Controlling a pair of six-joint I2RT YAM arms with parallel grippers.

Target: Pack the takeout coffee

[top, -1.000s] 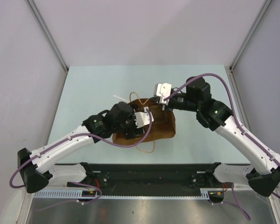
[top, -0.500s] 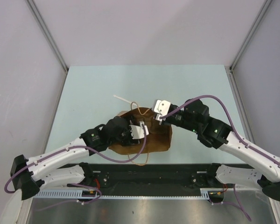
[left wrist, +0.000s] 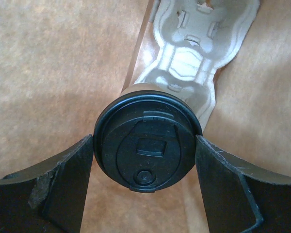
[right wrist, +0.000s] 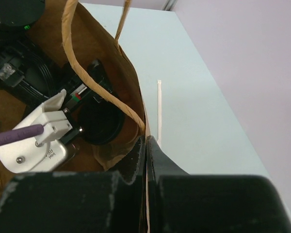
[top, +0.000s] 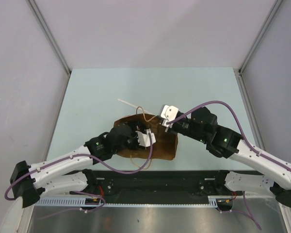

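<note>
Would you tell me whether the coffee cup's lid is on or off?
On: the black lid sits flat over the cup's tan rim, covering its mouth.

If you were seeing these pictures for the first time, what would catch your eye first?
The black-lidded takeout coffee, clamped in the left gripper inside the brown paper bag at table centre, with a pulp carrier beneath. Next, the right gripper pinching the bag's rim, a white straw lying beyond.

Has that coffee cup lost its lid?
No, a round black lid covers the top of the coffee cup.
</note>
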